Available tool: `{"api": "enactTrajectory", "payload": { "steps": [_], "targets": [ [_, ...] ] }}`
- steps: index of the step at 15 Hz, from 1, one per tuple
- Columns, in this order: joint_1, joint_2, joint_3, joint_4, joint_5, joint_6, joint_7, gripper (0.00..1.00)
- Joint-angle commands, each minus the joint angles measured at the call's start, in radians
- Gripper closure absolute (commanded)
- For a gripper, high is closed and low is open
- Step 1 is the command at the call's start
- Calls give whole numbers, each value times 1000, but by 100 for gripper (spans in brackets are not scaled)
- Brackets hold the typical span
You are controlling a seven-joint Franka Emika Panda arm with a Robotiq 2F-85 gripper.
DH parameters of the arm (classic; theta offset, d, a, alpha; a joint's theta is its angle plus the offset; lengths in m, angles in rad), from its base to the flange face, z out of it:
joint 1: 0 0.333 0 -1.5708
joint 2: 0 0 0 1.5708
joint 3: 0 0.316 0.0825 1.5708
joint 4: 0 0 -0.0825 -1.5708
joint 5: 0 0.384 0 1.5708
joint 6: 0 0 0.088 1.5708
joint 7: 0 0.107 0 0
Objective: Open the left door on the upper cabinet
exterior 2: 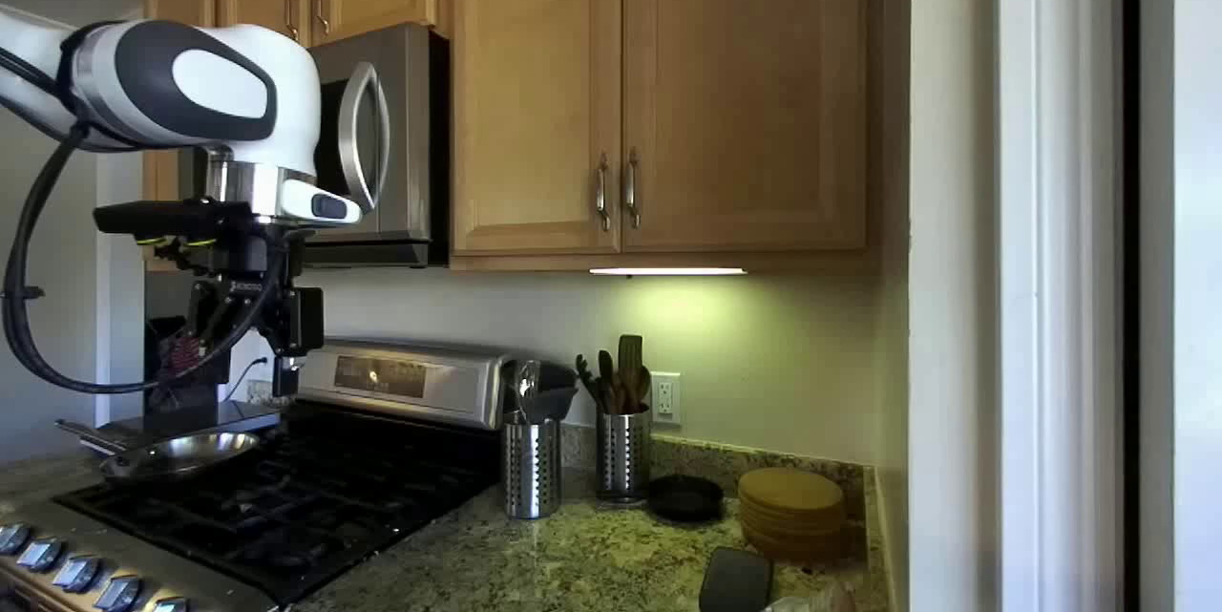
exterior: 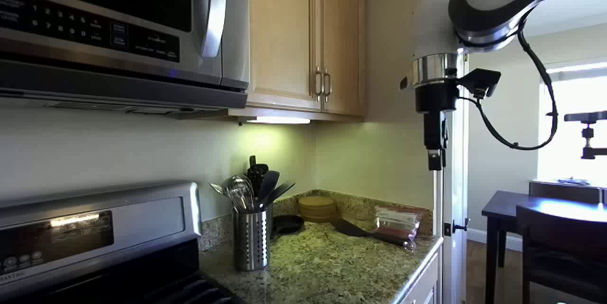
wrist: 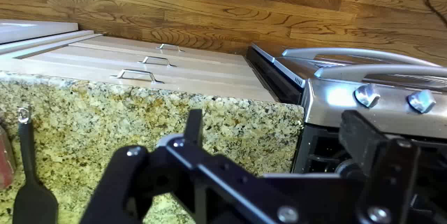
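Two shut doors front the upper cabinet [exterior 2: 535,263], and the left door [exterior 2: 535,87], next to the microwave [exterior: 123,19], is the one wanted open; its slim handle [exterior 2: 602,194] runs up the lower part of its right edge. Pointing down, the gripper [wrist: 274,128] hangs well apart from the door, its jaws spread and holding nothing, as the wrist view shows. The job appears to be at the approach, with no grip yet made. The next move likely calls for raising the gripper, turning it from downward to face the door, and placing its jaws around the upright handle without catching its twin [exterior 2: 632,190] on the right door [exterior 2: 745,87] just beside it; a pull outward should then swing the door toward the microwave, judging by the handle's place. Both exterior views show the cabinet; the wrist view does not, looking instead onto the counter [wrist: 87,126] and the drawers [wrist: 202,73] below it. An outlet [exterior 2: 666,399] shows only in an exterior view, and so does a table [exterior: 502,199], though the two never appear together.
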Motion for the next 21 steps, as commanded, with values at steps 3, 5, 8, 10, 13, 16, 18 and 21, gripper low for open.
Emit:
{"api": "enactTrajectory", "payload": {
  "steps": [3,5,8,10,13,16,18,21],
  "targets": [
    [-4,1,4,3,2,-3,-2,0],
    [-4,1,4,3,2,-3,-2,0],
    [-2,29,8,7,-3,19,-10,0],
    [-10,68,13,18,-22,63,-10,0],
    [-25,148,3,56,-65,157,-26,0],
    [-52,235,-9,128,-145,248,-43,0],
    [-69,268,-16,186,-202,276,-52,0],
    [-91,322,-35,279,-249,321,-68,0]
  ]
}}
